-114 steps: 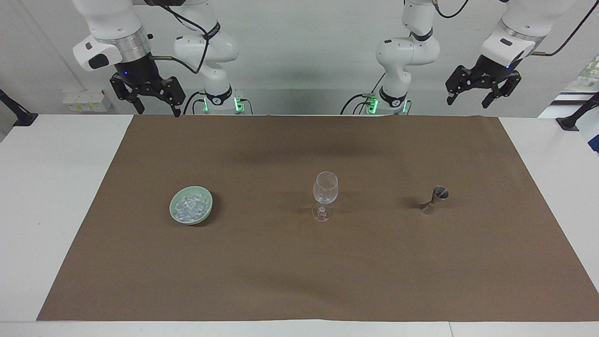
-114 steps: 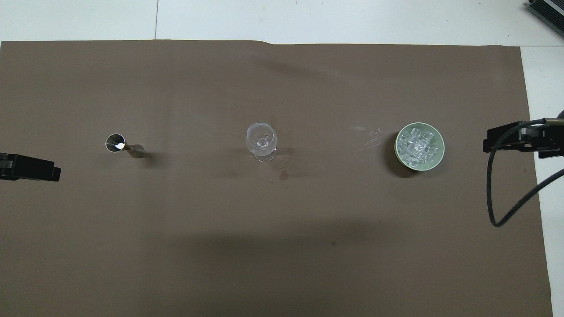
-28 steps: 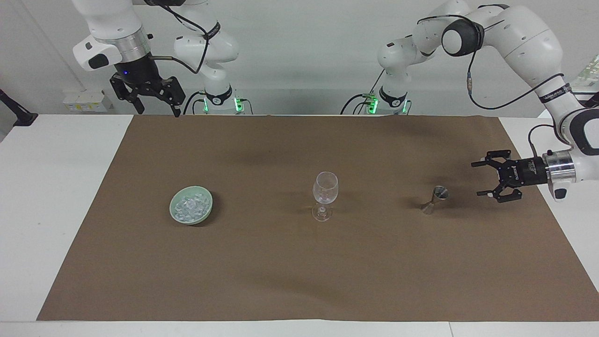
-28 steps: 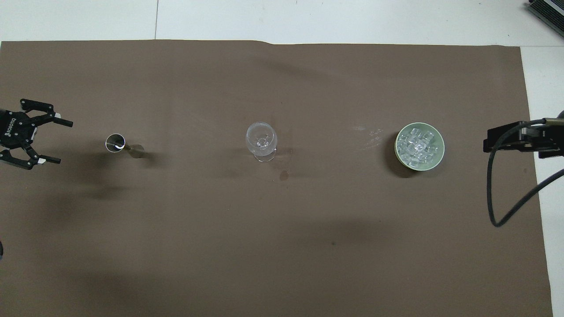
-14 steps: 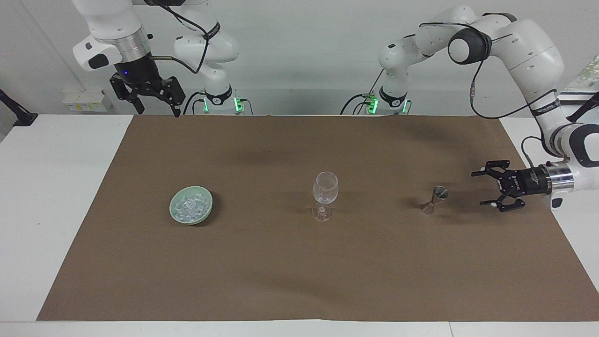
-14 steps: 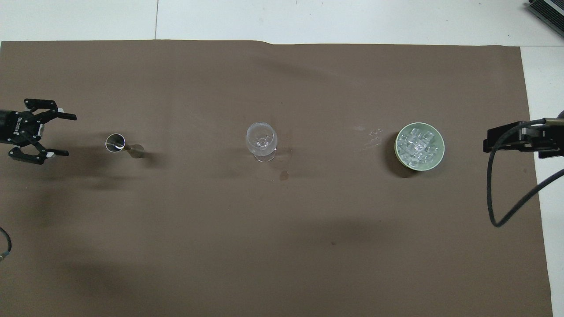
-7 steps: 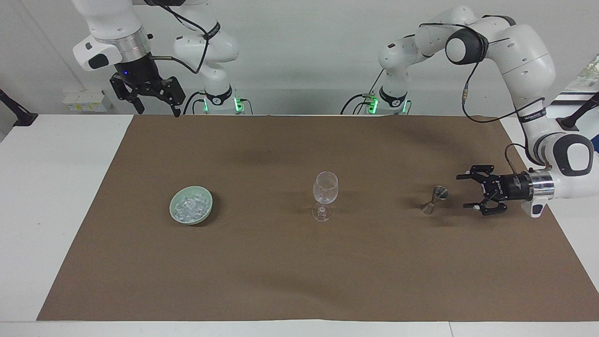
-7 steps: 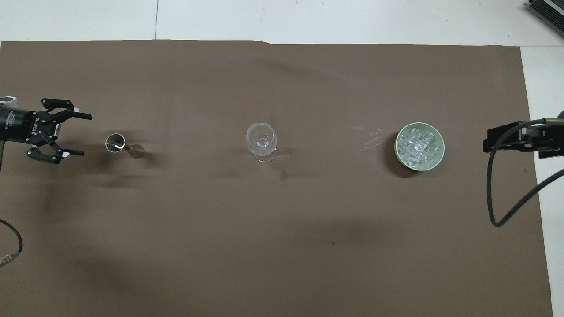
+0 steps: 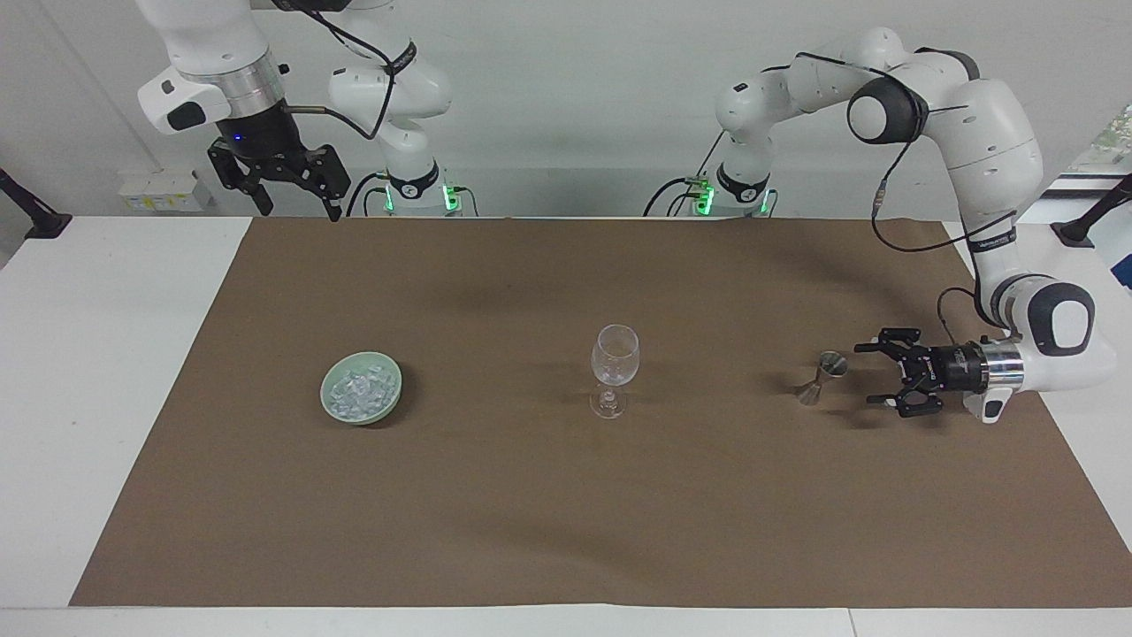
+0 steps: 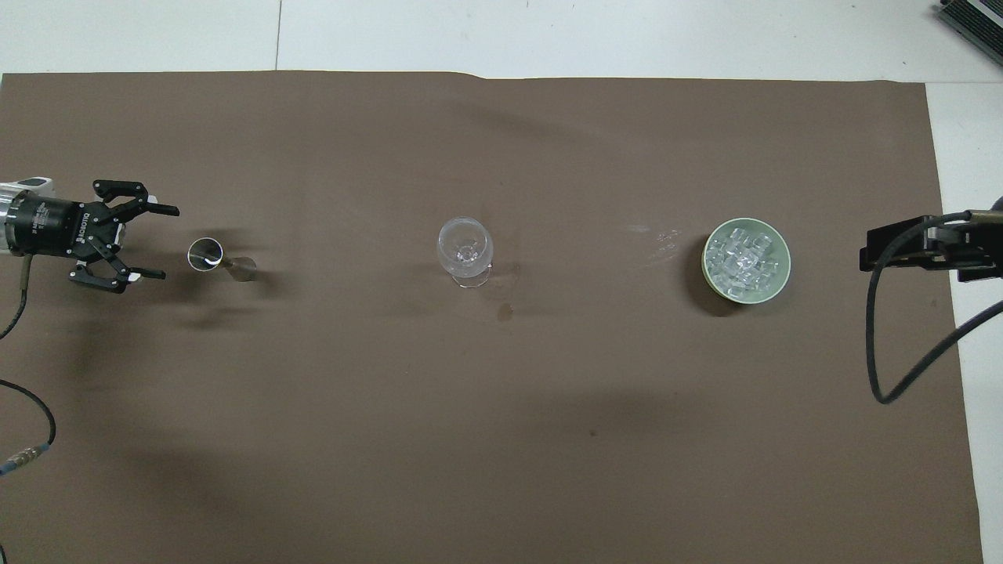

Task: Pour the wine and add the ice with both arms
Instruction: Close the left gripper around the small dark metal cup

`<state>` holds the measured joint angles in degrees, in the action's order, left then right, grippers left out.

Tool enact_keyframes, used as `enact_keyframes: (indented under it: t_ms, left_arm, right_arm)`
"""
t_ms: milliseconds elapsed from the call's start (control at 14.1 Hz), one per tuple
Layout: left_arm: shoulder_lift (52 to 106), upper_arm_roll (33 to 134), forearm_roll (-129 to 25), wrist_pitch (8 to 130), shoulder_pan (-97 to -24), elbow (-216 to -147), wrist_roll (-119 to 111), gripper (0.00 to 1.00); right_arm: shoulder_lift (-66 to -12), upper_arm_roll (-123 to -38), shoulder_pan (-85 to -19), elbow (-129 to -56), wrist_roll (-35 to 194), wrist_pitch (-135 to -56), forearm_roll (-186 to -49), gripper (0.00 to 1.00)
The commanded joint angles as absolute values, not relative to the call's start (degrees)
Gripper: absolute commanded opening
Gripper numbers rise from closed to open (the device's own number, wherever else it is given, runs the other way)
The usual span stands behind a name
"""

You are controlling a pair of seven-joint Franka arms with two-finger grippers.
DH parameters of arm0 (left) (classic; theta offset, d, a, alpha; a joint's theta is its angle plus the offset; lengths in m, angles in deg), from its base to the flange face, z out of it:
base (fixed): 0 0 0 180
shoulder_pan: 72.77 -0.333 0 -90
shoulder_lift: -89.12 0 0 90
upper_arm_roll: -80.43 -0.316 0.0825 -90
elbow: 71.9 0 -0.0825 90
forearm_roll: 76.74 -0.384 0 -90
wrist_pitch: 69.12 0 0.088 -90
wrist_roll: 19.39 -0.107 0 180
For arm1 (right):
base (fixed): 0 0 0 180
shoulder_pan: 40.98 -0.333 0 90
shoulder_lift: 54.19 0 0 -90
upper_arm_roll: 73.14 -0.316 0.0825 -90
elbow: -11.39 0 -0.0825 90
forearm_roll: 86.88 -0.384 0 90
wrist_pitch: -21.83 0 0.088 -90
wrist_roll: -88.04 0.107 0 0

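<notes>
A clear wine glass [image 9: 614, 367] [image 10: 465, 251] stands upright mid-mat, and nothing shows inside it. The ice [image 9: 358, 394] [image 10: 743, 258] fills a pale green bowl [image 9: 396, 386] [image 10: 786, 262] toward the right arm's end. A small metal jigger [image 9: 822, 376] [image 10: 208, 254] stands toward the left arm's end. I see only a glint inside it, no wine. My left gripper [image 9: 868, 373] [image 10: 168, 243] lies level just above the mat, open, with its fingertips pointing at the jigger a short gap away. My right gripper [image 9: 301, 212] hangs open and raised at the right arm's end of the mat, waiting.
A brown mat [image 9: 566, 513] covers most of the white table. A small dark stain [image 10: 505, 312] marks the mat close to the glass's foot. A black cable loop [image 10: 874, 352] hangs over the mat's edge at the right arm's end.
My left gripper has come down from high up to just above the mat toward the jigger, staying open. The right arm, glass, bowl and jigger have not moved.
</notes>
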<state>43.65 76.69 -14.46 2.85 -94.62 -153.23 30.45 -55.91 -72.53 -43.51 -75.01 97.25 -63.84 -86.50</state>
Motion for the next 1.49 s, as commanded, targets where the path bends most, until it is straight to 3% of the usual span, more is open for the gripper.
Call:
enact_keyframes:
  t_ms: [0, 707, 1415]
  left_arm:
    - [43.06, 76.91, -12.32, 1.8, -94.22, -153.63, 27.91, 1.0]
    - [43.5, 77.09, -11.97, 3.21, -92.55, -158.9, 20.34, 1.0]
    - [43.59, 77.09, -11.26, 3.39, -91.24, -159.17, 18.93, 1.0]
  right_arm:
    - [-56.03, -72.61, -42.83, -75.1, 95.87, -63.69, -86.61, 1.0]
    - [-56.03, -72.61, -42.92, -75.1, 95.78, -63.69, -86.61, 1.0]
    - [-56.12, -72.61, -42.92, -75.1, 95.87, -63.69, -86.61, 1.0]
